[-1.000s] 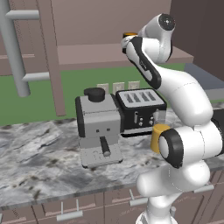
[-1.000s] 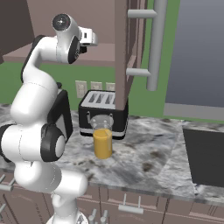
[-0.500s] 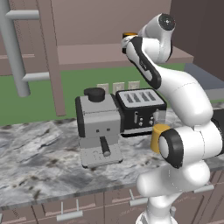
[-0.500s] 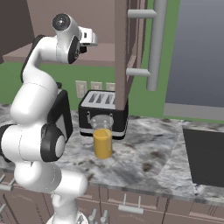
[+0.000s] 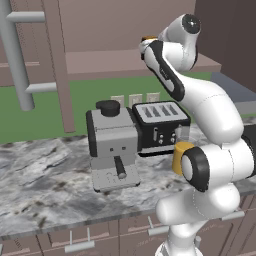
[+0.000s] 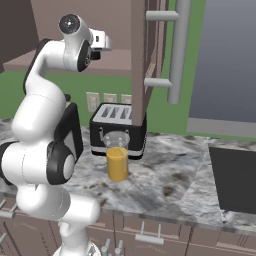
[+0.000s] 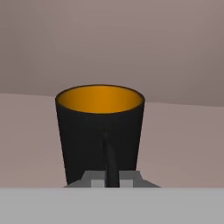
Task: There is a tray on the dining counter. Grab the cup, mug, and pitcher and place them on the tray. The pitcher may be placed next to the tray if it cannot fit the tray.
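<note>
Pincer (image 7: pixel 111 179) newly pinched on mug (image 7: pixel 99 131) handle

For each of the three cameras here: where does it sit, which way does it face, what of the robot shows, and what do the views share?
Left base view: behind the arm's left, facing the counter, coffee machine and toaster; arm rises at right.
Right base view: behind its right, facing the toaster and pitcher; arm rises at left.
Hand view: on the hand, looking along the gripper, shut on the mug handle.
Both base views share the toaster, counter and raised arm.
</note>
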Robot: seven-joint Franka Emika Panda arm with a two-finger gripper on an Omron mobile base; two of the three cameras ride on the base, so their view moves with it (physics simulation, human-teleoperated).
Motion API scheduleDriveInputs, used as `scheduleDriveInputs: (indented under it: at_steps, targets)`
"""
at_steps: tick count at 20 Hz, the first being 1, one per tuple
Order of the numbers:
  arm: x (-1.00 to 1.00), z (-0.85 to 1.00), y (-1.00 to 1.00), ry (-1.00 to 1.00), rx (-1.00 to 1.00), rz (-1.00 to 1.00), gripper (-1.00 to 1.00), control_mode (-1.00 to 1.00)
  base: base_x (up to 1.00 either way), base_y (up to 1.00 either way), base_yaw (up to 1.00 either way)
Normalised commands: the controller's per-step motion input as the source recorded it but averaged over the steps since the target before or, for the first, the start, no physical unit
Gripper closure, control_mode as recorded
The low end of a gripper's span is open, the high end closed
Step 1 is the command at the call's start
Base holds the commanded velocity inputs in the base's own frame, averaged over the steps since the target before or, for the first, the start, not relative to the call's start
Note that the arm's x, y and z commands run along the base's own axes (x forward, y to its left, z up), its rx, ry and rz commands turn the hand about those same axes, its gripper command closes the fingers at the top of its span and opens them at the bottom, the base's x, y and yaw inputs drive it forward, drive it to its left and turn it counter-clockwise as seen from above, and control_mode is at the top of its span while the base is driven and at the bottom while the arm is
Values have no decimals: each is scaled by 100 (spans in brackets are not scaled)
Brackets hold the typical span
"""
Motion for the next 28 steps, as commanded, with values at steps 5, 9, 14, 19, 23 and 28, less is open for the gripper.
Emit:
scheduleDriveInputs:
  at_steps: [5,9,14,19,23,28]
  targets:
    - [0,20,0,-1,1,0,100,-100,0,0,0]
    - [0,2,0,0,0,0,100,-100,0,0,0]
    - [0,0,0,0,0,0,100,-100,0,0,0]
    - [-5,0,0,0,0,0,100,-100,0,0,0]
    - [-23,0,0,0,0,0,100,-100,0,0,0]
    - [-24,0,0,0,0,0,100,-100,0,0,0]
